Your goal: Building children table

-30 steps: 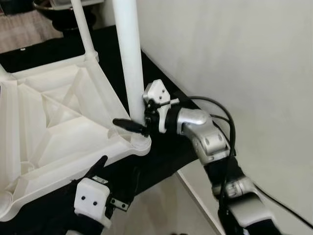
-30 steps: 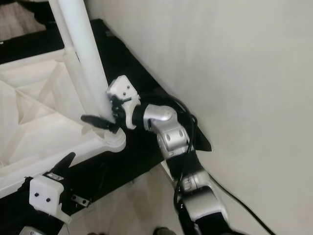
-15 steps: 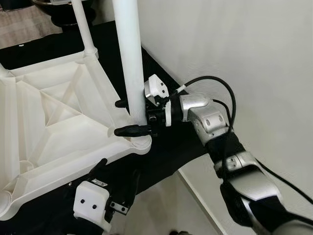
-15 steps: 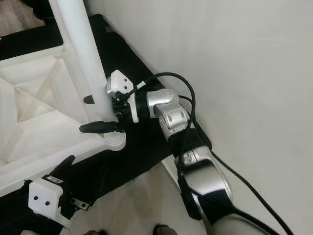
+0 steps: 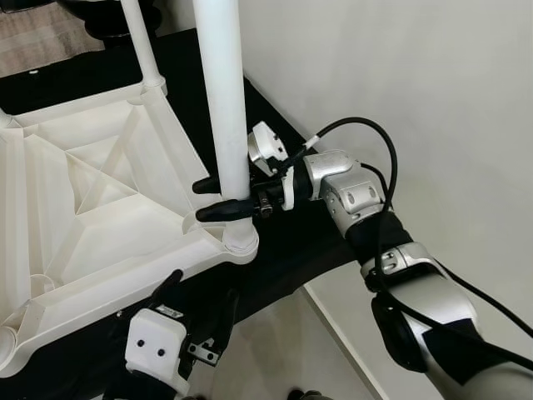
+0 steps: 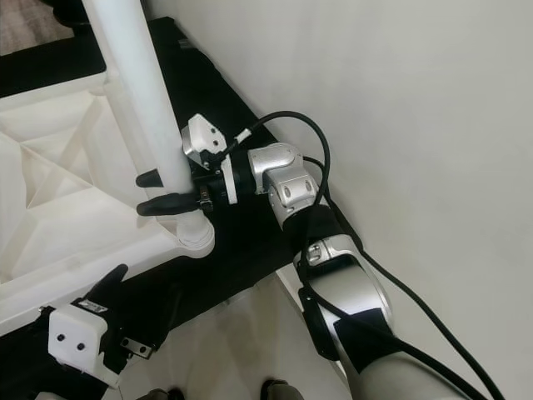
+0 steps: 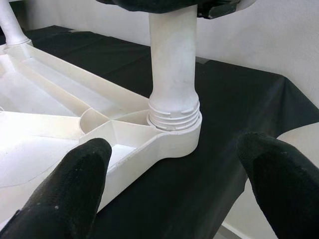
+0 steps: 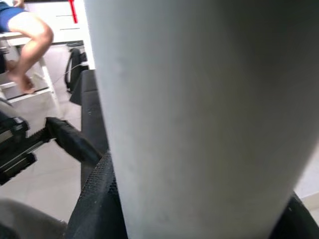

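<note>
right gripper (image 5: 215, 198) jaws clasp white table leg (image 5: 223, 108).

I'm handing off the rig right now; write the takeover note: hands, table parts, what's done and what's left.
Right hand: fingers closed around the near table leg, just above its socket.
Left hand: open, empty, low in front of the same corner, touching nothing.
Tabletop: upside down on the black cloth, ribs up.
Done: near leg stands upright in its corner socket; a second leg stands at the far corner.
Left: thread ridges still show at the near leg's base, so it probably needs more turning. Other corners can't be judged.
</note>
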Robot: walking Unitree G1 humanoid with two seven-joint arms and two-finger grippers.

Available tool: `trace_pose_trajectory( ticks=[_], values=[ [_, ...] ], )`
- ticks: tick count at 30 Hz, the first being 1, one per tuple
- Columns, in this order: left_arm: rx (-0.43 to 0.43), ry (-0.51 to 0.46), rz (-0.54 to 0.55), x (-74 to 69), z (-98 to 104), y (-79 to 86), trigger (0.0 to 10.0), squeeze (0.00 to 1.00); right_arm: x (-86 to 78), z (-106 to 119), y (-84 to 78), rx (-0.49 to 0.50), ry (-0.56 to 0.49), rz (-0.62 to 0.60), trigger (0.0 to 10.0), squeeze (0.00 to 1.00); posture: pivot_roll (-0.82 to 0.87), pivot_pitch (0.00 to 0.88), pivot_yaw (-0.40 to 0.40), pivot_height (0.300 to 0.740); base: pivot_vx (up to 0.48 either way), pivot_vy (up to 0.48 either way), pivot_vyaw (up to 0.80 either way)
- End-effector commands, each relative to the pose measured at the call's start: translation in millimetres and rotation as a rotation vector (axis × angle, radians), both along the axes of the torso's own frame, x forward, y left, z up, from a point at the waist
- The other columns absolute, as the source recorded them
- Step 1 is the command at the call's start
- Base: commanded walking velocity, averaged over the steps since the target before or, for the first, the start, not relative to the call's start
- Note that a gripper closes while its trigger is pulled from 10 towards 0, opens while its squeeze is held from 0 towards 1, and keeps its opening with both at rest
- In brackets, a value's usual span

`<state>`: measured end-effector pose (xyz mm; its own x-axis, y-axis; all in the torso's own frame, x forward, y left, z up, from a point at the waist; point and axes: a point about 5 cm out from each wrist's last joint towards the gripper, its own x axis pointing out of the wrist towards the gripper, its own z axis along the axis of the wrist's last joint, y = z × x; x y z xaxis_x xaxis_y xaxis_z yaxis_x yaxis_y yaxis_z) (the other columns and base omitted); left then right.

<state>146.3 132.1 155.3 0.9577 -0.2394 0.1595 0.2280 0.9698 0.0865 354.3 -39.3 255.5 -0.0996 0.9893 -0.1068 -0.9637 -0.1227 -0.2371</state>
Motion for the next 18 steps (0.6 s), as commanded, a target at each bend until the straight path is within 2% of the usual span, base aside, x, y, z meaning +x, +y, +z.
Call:
trace_pose_trajectory(
  ticks=[1,2,4,5,6,7,9,10,12,13,14,18],
  values=[
    [-0.002,0.012,0.005,-1.6,-0.8,-0.6,10.0,0.0,5.4,-0.5,-5.4,0.018,-0.017,-0.109,0.0,0.0,0.08,0.222,-0.052,0.74,0.0,0.0,0.0],
    [-0.002,0.011,0.006,-1.5,-0.8,-0.6,10.0,0.0,8.0,-1.6,-7.9,0.022,-0.019,-0.17,0.0,0.0,0.08,0.223,-0.053,0.74,0.0,0.0,0.0],
    [-0.002,0.011,0.006,-1.5,-0.8,-0.6,10.0,0.0,8.0,-1.6,-7.9,0.022,-0.019,-0.17,0.0,0.0,0.08,0.223,-0.053,0.74,0.0,0.0,0.0],
    [-0.003,0.011,0.007,-1.5,-0.8,-0.5,10.0,0.0,9.2,-5.7,-10.0,0.033,-0.011,-0.257,0.0,0.0,0.08,0.223,-0.054,0.74,0.0,0.0,0.0],
    [-0.003,0.011,0.007,-1.5,-0.8,-0.5,10.0,0.0,9.2,-5.7,-10.0,0.033,-0.011,-0.257,0.0,0.0,0.08,0.223,-0.054,0.74,0.0,0.0,0.0],
    [-0.002,0.01,0.008,-1.6,-0.7,0.1,10.0,0.0,11.5,-15.7,-6.8,0.104,0.013,-0.561,0.0,0.0,0.08,0.226,-0.061,0.74,0.0,0.0,0.0],
    [-0.002,0.01,0.008,-1.6,-0.7,0.1,10.0,0.0,11.5,-15.7,-6.8,0.104,0.013,-0.561,0.0,0.0,0.08,0.226,-0.061,0.74,0.0,0.0,0.0],
    [0.001,0.008,0.007,-1.1,-0.1,1.8,10.0,0.0,-28.0,-58.1,-0.4,0.107,0.077,-0.945,0.0,0.0,0.08,0.231,-0.047,0.74,0.0,0.0,0.0],
    [0.001,0.008,0.007,-1.1,-0.1,1.8,10.0,0.0,-28.0,-58.1,-0.4,0.107,0.077,-0.945,0.0,0.0,0.08,0.231,-0.047,0.74,0.0,0.0,0.0],
    [0.004,0.007,0.005,-0.4,-0.3,2.0,10.0,0.0,-41.6,-68.7,3.2,0.118,0.116,-1.029,0.0,0.0,0.08,0.217,-0.042,0.74,0.0,0.0,0.0],
    [0.006,0.007,0.005,0.7,-1.0,1.9,10.0,0.0,-45.3,-72.2,10.1,0.123,0.124,-1.017,0.0,0.0,0.09,0.207,-0.04,0.74,0.0,0.0,0.0],
    [0.008,0.009,0.007,2.4,-2.7,1.8,10.0,0.0,-39.2,-71.0,18.7,0.133,0.113,-0.98,0.0,0.0,0.08,0.192,-0.046,0.74,0.0,0.0,0.0]
  ],
)
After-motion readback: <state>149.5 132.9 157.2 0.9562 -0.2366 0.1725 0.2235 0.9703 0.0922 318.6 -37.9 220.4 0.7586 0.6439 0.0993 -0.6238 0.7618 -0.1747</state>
